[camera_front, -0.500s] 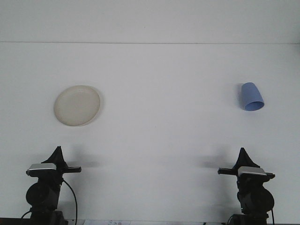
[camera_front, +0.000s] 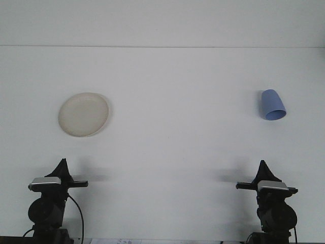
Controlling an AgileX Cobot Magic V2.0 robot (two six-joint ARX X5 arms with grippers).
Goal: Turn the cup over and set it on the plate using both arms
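Blue cup (camera_front: 272, 104) lies tipped on the table (camera_front: 177, 101), well ahead of the right gripper (camera_front: 262, 165); cream plate (camera_front: 83, 114) sits ahead of the left gripper (camera_front: 62, 163); both grippers closed and empty.

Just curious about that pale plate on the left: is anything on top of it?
Nothing shows on the plate; its face looks bare. The cup sits far off to the right. What is under the plate is covered.
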